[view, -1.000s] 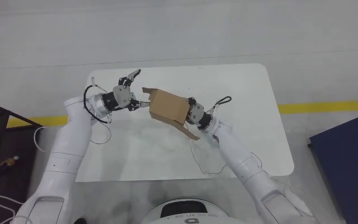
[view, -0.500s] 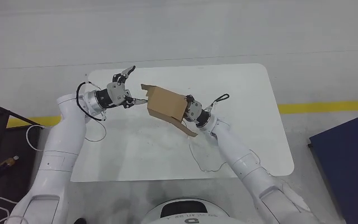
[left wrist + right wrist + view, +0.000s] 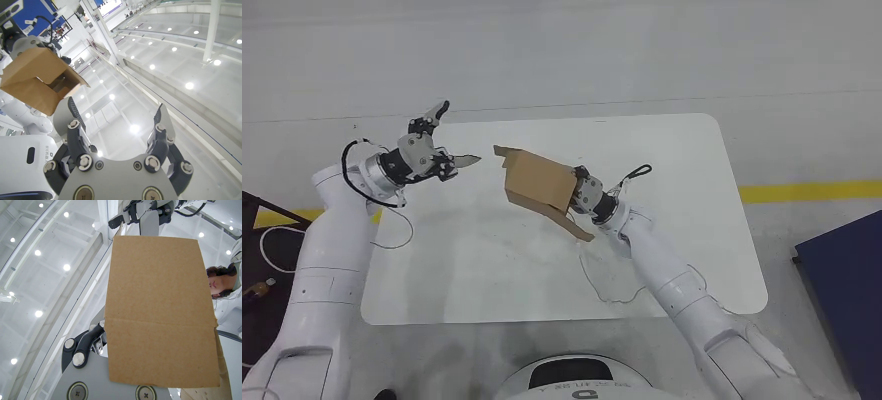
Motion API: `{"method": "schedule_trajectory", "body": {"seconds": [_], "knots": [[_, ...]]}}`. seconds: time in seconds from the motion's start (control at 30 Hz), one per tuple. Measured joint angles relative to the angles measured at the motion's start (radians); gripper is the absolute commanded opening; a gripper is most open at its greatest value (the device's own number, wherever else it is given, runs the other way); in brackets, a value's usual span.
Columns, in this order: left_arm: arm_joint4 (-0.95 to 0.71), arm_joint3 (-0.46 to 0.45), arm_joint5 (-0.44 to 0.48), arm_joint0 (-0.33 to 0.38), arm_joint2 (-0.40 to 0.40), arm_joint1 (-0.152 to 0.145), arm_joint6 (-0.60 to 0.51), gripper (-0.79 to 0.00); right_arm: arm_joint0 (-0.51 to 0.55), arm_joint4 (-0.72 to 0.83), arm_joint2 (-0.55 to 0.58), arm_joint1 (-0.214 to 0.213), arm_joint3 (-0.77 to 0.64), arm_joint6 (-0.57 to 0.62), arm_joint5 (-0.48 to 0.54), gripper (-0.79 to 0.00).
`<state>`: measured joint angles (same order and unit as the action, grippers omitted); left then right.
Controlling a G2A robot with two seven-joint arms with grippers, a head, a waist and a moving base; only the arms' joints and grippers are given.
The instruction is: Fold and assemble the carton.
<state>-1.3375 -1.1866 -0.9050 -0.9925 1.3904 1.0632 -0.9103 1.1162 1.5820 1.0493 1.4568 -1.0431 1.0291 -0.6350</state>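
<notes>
- In the top view, the carton (image 3: pixel 535 180), brown cardboard and only partly folded, is held over the middle of the bench (image 3: pixel 692 170), somewhat nearer the far edge than the near one. One loose flap hangs toward the near edge.
- The right gripper (image 3: pixel 580 190) is clamped on the end of the carton that faces the right edge.
- The left gripper (image 3: pixel 454 133) sits near the far left corner, apart from the carton. It is spread wide open and holds nothing.
- In the left wrist view, the left gripper (image 3: pixel 115 109) has its two ribbed fingers (image 3: pixel 75 115) set far apart with nothing between them. The carton (image 3: pixel 32 70) lies beyond one fingertip, and its open end shows inner flaps.
- In the right wrist view, a flat panel of the carton (image 3: pixel 160 313) with a crease across it lies over the right gripper's fingers, hiding their tips. Beyond the panel's far edge is the left gripper (image 3: pixel 130 228), open.
</notes>
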Motion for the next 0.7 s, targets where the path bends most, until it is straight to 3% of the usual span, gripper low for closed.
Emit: {"method": "schedule_trajectory", "body": {"seconds": [0.07, 0.13, 0.37, 0.5, 0.7], "knots": [[-0.016, 0.017, 0.022, 0.012, 0.014, 0.000, 0.010, -0.142, -0.001, -0.003, -0.002, 0.000, -0.001, -0.003, -0.005, -0.785], [-0.041, 0.031, 0.062, 0.033, 0.002, 0.008, 0.048, -0.077, -0.002, -0.007, -0.005, 0.001, -0.002, -0.005, -0.011, -0.785], [-0.042, 0.128, 0.181, 0.133, -0.152, 0.059, 0.171, -0.089, -0.005, -0.020, -0.012, 0.002, -0.005, 0.002, -0.016, -0.785], [-0.027, 0.158, 0.144, 0.170, -0.231, 0.079, 0.135, 0.000, 0.001, -0.023, -0.010, 0.002, -0.001, 0.011, -0.015, -0.785], [0.052, 0.161, 0.068, 0.169, -0.257, 0.068, -0.011, 0.000, 0.003, -0.016, -0.002, 0.002, 0.014, 0.006, -0.005, -0.785]]}}
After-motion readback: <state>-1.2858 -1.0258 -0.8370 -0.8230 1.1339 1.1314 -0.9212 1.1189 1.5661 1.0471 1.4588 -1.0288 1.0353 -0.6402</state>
